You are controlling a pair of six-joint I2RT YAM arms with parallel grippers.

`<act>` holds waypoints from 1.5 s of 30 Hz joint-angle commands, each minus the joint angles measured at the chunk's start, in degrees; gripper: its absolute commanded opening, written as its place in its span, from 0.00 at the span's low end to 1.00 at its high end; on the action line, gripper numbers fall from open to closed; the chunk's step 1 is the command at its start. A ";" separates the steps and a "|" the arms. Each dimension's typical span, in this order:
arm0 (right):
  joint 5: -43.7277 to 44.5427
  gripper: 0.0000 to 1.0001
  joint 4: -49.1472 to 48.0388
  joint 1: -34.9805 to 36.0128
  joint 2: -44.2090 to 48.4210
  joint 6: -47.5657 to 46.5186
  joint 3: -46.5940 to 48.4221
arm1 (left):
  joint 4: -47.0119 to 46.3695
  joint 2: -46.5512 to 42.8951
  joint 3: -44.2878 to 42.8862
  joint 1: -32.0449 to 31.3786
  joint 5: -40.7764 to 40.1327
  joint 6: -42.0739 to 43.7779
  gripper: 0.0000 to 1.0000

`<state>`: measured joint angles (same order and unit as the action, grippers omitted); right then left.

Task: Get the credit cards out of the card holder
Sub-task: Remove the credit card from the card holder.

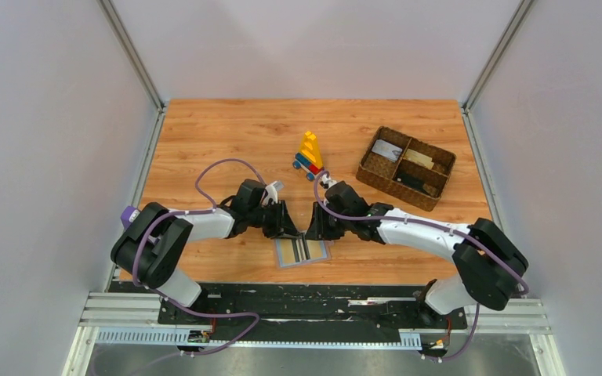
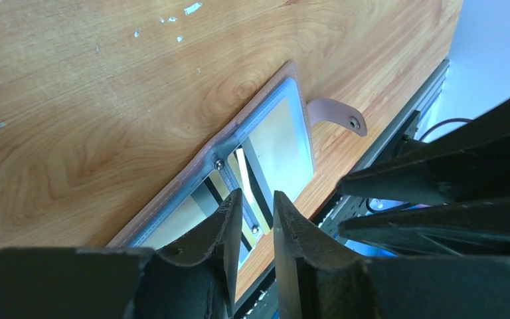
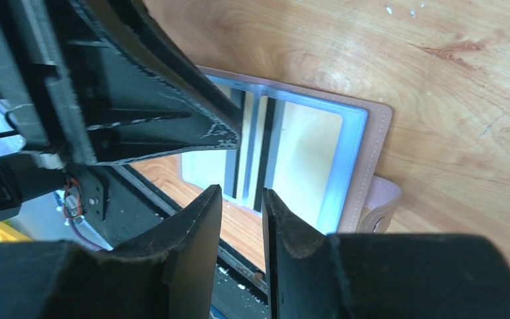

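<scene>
The light-blue card holder (image 1: 302,251) lies open and flat near the table's front edge. It shows in the left wrist view (image 2: 279,133) and the right wrist view (image 3: 305,146), with pale tan panels behind clear sleeves and dark stripes by the spine. Its pinkish tab (image 2: 335,114) sticks out of one edge. My left gripper (image 1: 288,229) (image 2: 257,203) and right gripper (image 1: 313,229) (image 3: 242,198) hover side by side over the holder's far edge. The jaws of each stand a narrow gap apart and hold nothing. A greyish-white card (image 1: 388,150), a tan-gold card (image 1: 419,159) and a black card (image 1: 411,182) lie in the basket.
A brown woven compartment basket (image 1: 370,176) stands at the back right. A yellow, blue and red brick toy (image 1: 309,154) stands behind the grippers. The black rail (image 1: 321,294) runs just below the holder. Grey walls close in both sides.
</scene>
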<state>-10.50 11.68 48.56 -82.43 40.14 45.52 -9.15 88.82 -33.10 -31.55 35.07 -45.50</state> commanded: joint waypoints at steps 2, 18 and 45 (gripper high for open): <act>2.31 0.30 -1.83 -0.28 -2.77 -0.77 0.30 | -0.89 -1.56 -0.77 -0.35 -1.38 0.96 0.35; 5.07 0.29 -2.58 -0.65 -6.02 0.86 -2.21 | -4.19 1.54 -0.37 -0.47 -1.56 0.19 0.39; 2.68 0.20 -4.74 -1.34 -7.26 2.75 -4.02 | -10.99 0.14 3.77 -1.67 -1.81 -5.77 0.05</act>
<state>-8.05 8.47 47.77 -89.17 42.39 42.24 -18.28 90.85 -29.41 -32.95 33.10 -50.11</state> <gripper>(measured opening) 0.207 0.083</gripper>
